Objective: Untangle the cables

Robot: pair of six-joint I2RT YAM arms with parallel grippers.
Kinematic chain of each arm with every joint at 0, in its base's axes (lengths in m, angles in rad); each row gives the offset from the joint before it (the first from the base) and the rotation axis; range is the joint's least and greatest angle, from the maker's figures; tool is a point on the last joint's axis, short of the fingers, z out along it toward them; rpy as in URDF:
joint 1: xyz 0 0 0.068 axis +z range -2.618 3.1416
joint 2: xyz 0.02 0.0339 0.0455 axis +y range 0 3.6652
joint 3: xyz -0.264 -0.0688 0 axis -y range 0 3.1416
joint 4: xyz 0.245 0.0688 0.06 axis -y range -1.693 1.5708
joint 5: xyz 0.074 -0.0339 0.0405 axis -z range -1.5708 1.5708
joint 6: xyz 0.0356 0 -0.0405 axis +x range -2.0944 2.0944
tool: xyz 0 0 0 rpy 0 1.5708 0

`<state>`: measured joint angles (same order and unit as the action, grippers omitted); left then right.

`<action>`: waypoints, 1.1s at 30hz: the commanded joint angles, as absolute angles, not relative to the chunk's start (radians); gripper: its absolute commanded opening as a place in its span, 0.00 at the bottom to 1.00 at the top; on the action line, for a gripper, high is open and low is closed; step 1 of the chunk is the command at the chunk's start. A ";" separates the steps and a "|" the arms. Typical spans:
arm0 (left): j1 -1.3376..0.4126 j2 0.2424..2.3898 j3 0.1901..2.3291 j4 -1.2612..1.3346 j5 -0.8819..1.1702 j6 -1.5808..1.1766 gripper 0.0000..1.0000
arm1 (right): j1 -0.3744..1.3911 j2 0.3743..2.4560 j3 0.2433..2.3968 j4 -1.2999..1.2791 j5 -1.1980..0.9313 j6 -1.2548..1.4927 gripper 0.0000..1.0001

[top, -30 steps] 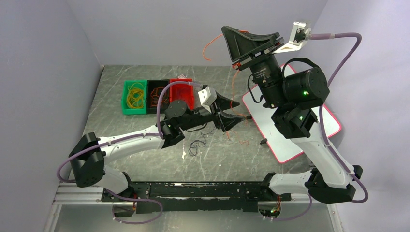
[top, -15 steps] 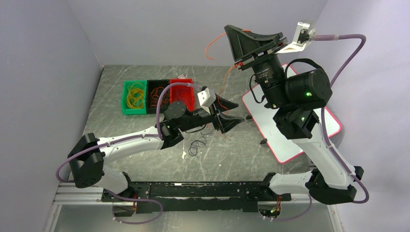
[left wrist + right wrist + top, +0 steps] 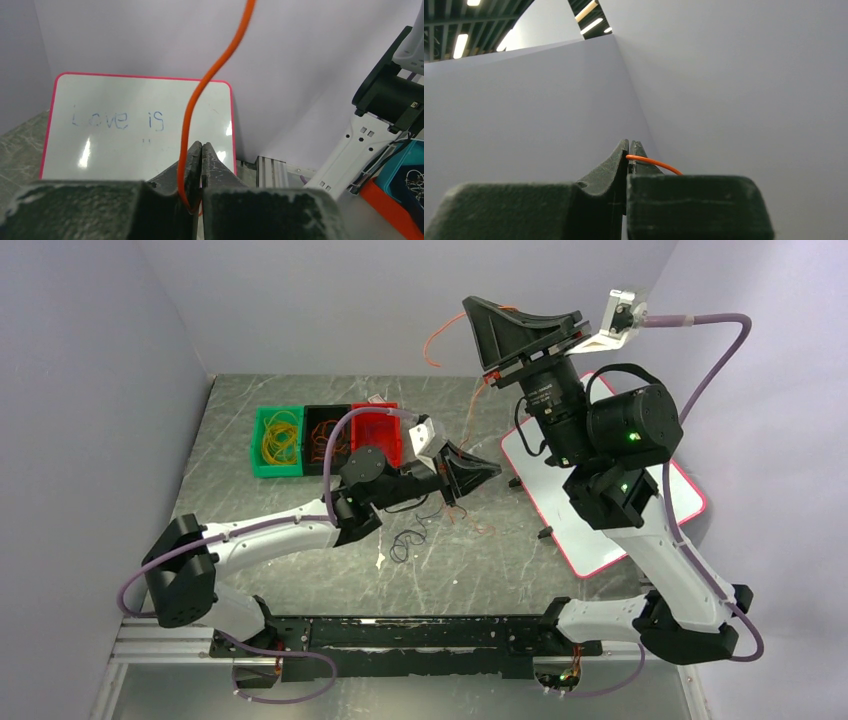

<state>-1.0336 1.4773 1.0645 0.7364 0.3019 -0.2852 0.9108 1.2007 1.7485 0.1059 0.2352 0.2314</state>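
Now an orange cable (image 3: 189, 112) is pinched in two places: the left pincer (image 3: 201, 150) is pressed together on it well over the tabletop (image 3: 480, 570), the right pincer (image 3: 629, 150) high above, apparently so it is drawn clear of the other cables (image 3: 405, 540).

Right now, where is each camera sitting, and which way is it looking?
Top camera: above and behind the bases, looking down on the table; whole left arm reaching out well above it, right arm raised.
Left wrist camera: on the left wrist, facing the whiteboard; the shut left gripper pinches the orange cable.
Right wrist camera: on the right wrist, tilted up at the lilac wall; the shut right gripper pinches orange cable.
Shared: top and left wrist both see the whiteboard and cable.
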 commanded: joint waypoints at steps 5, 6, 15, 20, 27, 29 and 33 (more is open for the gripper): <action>-1.020 1.336 0.964 0.680 0.260 -0.296 0.07 | 0.915 1.122 1.656 0.124 0.323 0.172 0.00; -1.020 1.309 0.949 0.657 0.245 -0.294 0.07 | 0.915 1.103 1.630 0.122 0.336 0.170 0.00; -0.968 1.089 0.918 0.272 0.085 -0.291 0.07 | 0.915 0.905 1.304 0.054 0.364 0.256 0.00; -0.831 1.014 0.944 0.157 0.146 -0.315 0.07 | 0.915 0.862 1.168 0.037 0.250 0.325 0.00; -0.685 1.014 1.062 0.032 0.215 -0.288 0.07 | 0.915 0.825 0.983 0.094 0.099 0.383 0.07; -0.663 1.023 1.094 0.014 0.229 -0.284 0.07 | 0.915 0.830 0.945 0.106 0.050 0.375 0.08; -0.618 1.034 1.134 -0.004 0.234 -0.292 0.07 | 0.915 0.847 0.903 0.119 -0.048 0.351 0.13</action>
